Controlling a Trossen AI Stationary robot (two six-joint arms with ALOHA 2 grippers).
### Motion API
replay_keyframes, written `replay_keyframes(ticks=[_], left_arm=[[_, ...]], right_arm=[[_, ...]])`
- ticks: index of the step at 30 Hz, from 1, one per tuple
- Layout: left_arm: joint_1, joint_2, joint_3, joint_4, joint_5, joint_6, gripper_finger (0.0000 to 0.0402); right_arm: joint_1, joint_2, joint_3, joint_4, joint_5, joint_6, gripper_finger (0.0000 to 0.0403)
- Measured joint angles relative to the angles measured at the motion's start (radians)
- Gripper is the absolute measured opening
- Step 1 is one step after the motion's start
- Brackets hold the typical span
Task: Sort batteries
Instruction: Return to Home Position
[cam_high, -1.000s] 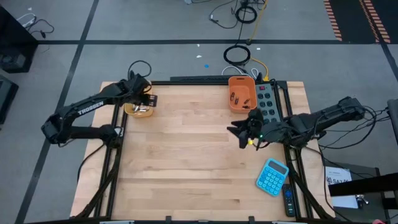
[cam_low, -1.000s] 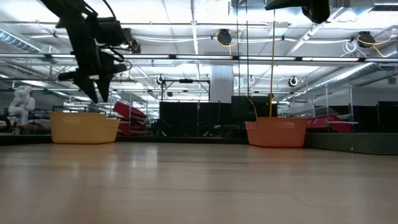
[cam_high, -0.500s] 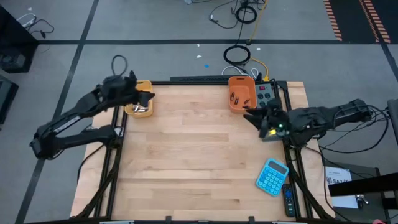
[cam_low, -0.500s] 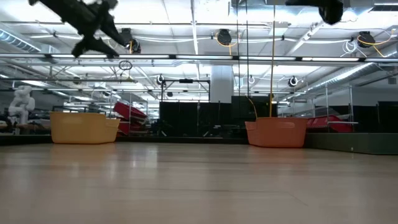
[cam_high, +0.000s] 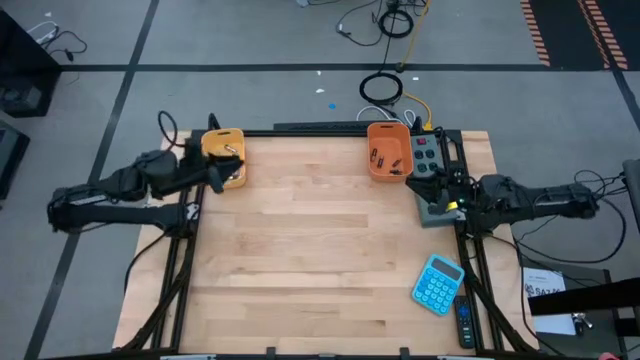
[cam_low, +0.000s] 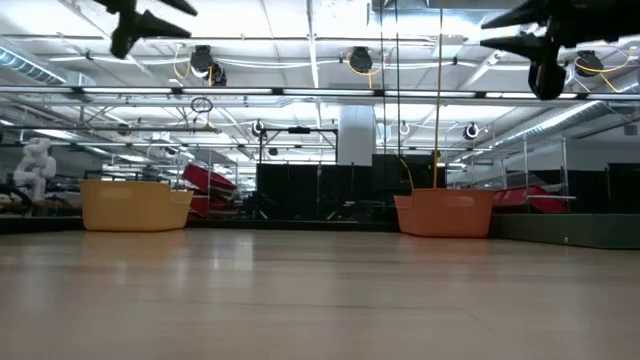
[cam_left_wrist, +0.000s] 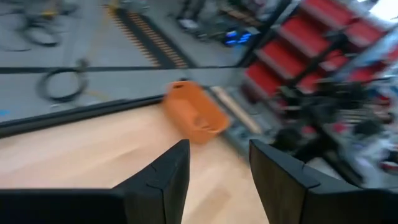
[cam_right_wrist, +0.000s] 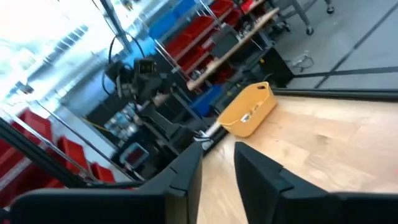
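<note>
The yellow bin (cam_high: 222, 157) stands at the table's far left corner, and the orange bin (cam_high: 388, 150) at the far edge, right of middle. Small dark and silvery batteries (cam_high: 378, 158) lie inside the orange bin, and a few more batteries (cam_high: 229, 150) show in the yellow one. None lies on the bare wood. My left gripper (cam_high: 214, 176) hangs open, high beside the yellow bin's near left side, pointing toward the orange bin (cam_left_wrist: 194, 116). My right gripper (cam_high: 428, 186) hangs open near the table's right edge, pointing toward the yellow bin (cam_right_wrist: 249, 112). Both hold nothing.
A grey button box (cam_high: 428, 160) sits right of the orange bin. A blue calculator (cam_high: 438, 283) and a dark remote (cam_high: 463, 322) lie at the near right corner. The wooden table top (cam_high: 310, 250) between the arms is bare. Both grippers show high up in the low view.
My left gripper has risen from over the yellow bin and drawn back toward the table's left edge. My right gripper has pulled back from the table's middle right toward the right edge and slightly toward the far edge. The bins have stayed put.
</note>
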Motion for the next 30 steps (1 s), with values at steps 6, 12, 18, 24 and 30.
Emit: replay_keyframes(ticks=[6, 12, 18, 24, 30], left_arm=[[-0.165, 0.043, -0.123, 0.285, -0.075, -0.002, 0.0172], [-0.283, 0.045, -0.245, 0.446, -0.113, -0.06, 0.0172], [-0.364, 0.024, -0.327, 0.493, -0.166, -0.112, 0.0172], [-0.4, -0.017, -0.426, 0.537, -0.184, -0.173, 0.0164], [-0.403, -0.07, -0.547, 0.648, -0.194, -0.19, 0.0131]], right_arm=[[-0.065, -0.117, -0.164, 0.139, -0.07, 0.032, 0.0051], [-0.104, -0.24, -0.251, 0.178, -0.075, 0.025, 0.0024], [-0.124, -0.368, -0.313, 0.147, -0.096, 0.027, 0.0002], [-0.145, -0.382, -0.368, 0.173, -0.094, 0.056, 0.0001], [-0.159, -0.382, -0.405, 0.151, -0.094, 0.119, 0.0001]])
